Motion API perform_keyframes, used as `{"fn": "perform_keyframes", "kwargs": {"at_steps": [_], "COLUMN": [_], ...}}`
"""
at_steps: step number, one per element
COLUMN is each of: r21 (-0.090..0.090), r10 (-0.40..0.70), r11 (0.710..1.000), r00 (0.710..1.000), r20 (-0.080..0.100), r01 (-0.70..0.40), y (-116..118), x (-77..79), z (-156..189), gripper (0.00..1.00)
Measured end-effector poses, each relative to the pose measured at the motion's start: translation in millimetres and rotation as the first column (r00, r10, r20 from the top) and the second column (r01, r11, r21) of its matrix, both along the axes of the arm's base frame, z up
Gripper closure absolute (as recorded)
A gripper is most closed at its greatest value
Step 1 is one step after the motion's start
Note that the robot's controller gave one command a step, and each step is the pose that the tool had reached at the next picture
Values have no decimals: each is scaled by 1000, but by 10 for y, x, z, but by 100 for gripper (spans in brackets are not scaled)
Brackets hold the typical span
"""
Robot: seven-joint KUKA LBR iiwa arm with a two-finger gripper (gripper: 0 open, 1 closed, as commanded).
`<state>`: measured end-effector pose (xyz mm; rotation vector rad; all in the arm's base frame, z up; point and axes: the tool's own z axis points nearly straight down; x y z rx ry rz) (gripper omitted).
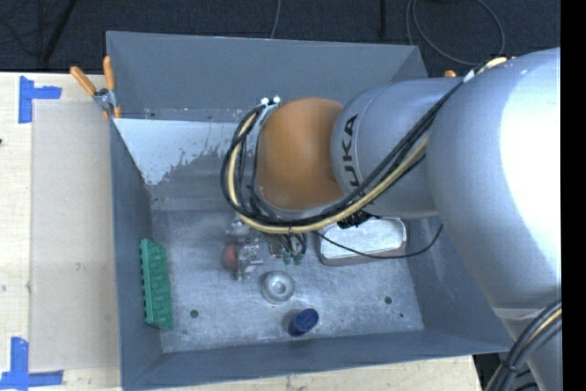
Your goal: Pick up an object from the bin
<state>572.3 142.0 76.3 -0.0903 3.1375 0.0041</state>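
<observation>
A small reddish object (pixel 231 257) is recorded near the middle of the bin (pixel 275 69) floor, with the gripper (pixel 249 254) lowered right at it. Contact cannot be judged, and whether the claw is open or closed cannot be told below the orange wrist cover (pixel 293 151). A clear round object (pixel 276 287) is noted just toward the near edge, a blue cap-like piece (pixel 302 321) closer to that edge, a flat metal tin (pixel 364 239) toward the right wall, and a green comb-like strip (pixel 157 283) along the left wall.
</observation>
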Motion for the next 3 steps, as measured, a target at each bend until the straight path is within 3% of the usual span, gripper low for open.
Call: {"fn": "perform_keyframes", "kwargs": {"at_steps": [1,2,3], "r21": [-4,-4,-6], "r10": [230,409,587], "r11": [973,912,810], "r00": [973,912,810], "r20": [-4,3,5], "r01": [-230,-409,-587], "y": [-486,-611,-603], "x": [19,-177,-29], "z": [47,1234,2120], "gripper": [100,100,100]}}
